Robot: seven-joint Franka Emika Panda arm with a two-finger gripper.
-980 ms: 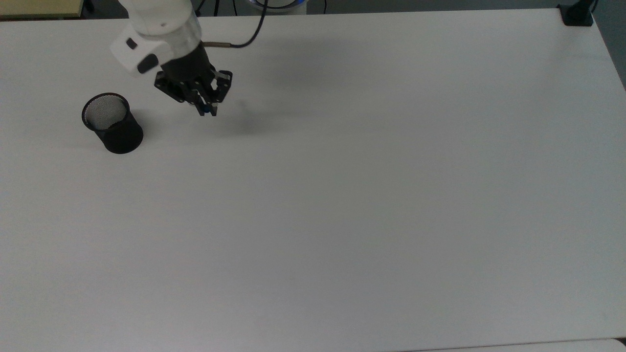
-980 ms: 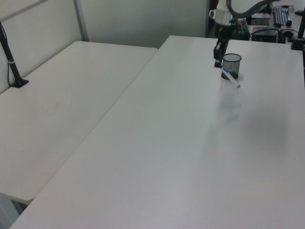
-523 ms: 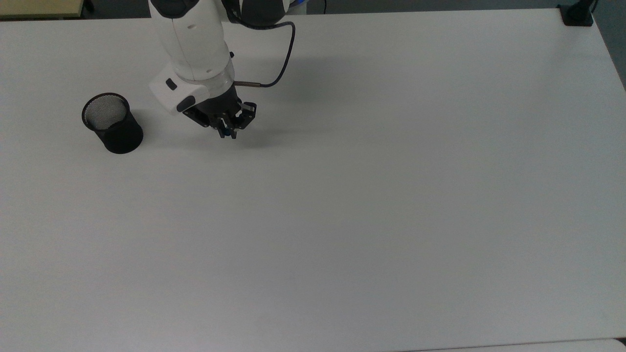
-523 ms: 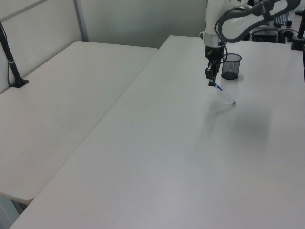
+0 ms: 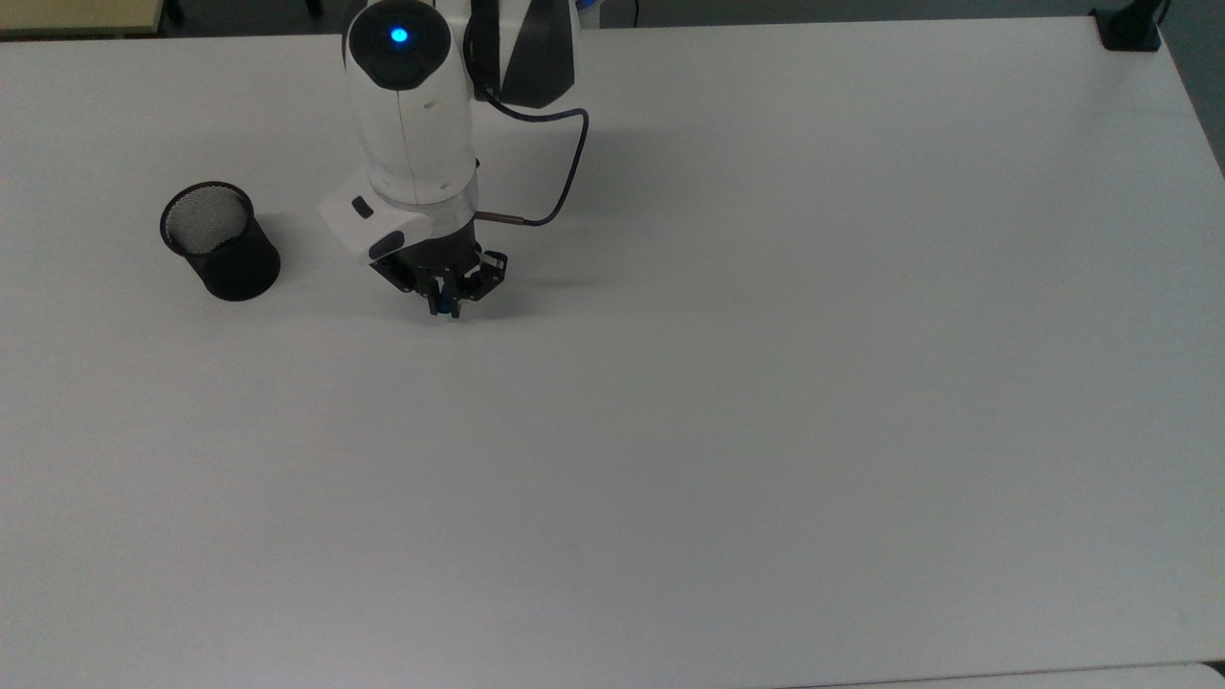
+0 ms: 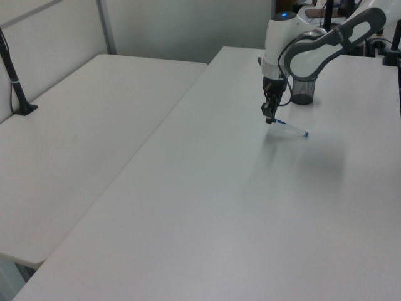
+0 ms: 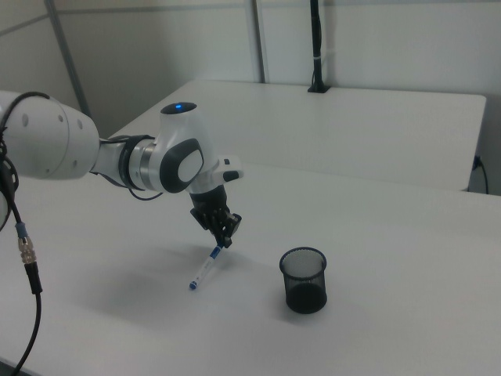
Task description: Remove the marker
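The claw [image 7: 225, 237] was pinching the marker [image 7: 206, 269] by its blue-capped upper end, fingers closed on it. The marker slanted down from the claw, its lower blue tip touching or just above the white tabletop [image 7: 391, 329]; which of the 2 could not be told. In the right view it sat left of the black mesh cup [image 7: 304, 280], well apart from it. In the top view the claw [image 5: 446, 304] stood to the right of the cup [image 5: 220, 241], which was upright and held nothing visible.
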